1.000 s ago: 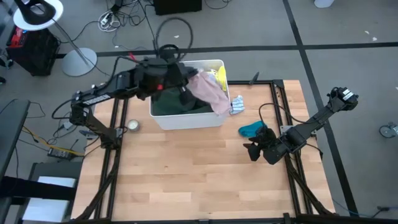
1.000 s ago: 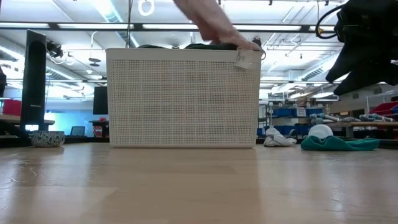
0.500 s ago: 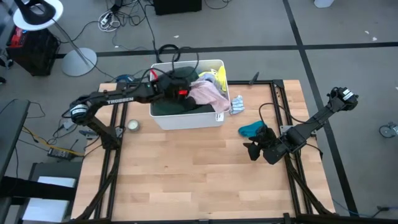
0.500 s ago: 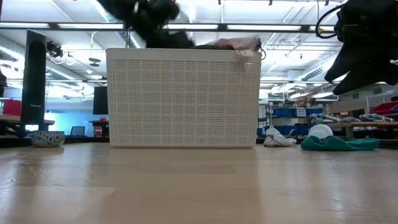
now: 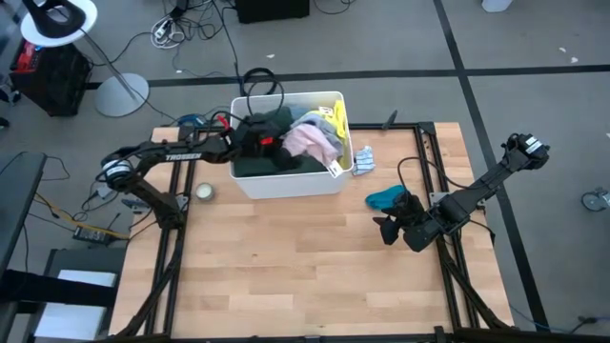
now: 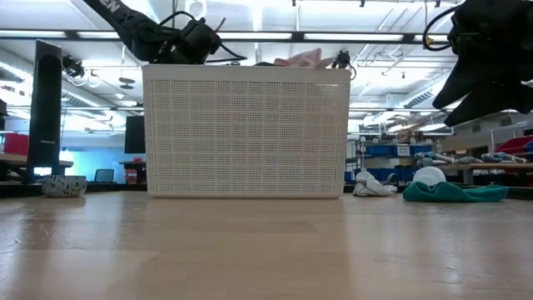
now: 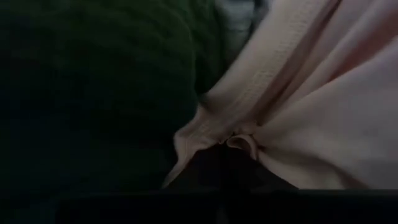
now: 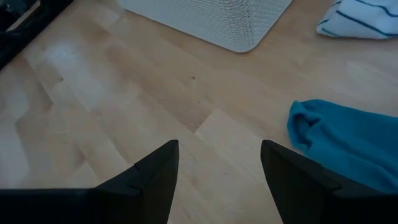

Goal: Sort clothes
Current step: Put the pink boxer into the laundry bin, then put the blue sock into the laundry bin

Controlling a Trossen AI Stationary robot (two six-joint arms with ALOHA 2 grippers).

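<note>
Pink garment point(image 7: 311, 106) sits pinched in the closed left claw point(image 5: 270, 143) inside the bin point(image 5: 286, 183); right claw point(image 8: 217, 180) is partly open.

On my wooden surface point(image 5: 286, 267) stands a white perforated bin point(image 5: 286, 181), a small patterned bowl point(image 5: 202, 192) near it.

Grey floor point(image 5: 534, 38) crossed by dark tape lines, cables point(image 5: 191, 24) strewn near a round white lamp base point(image 5: 119, 93) — pale wood counter point(image 5: 286, 257), fluorescent ceiling strips point(image 6: 83, 35), blue shelving point(image 6: 391, 150) far behind.
</note>
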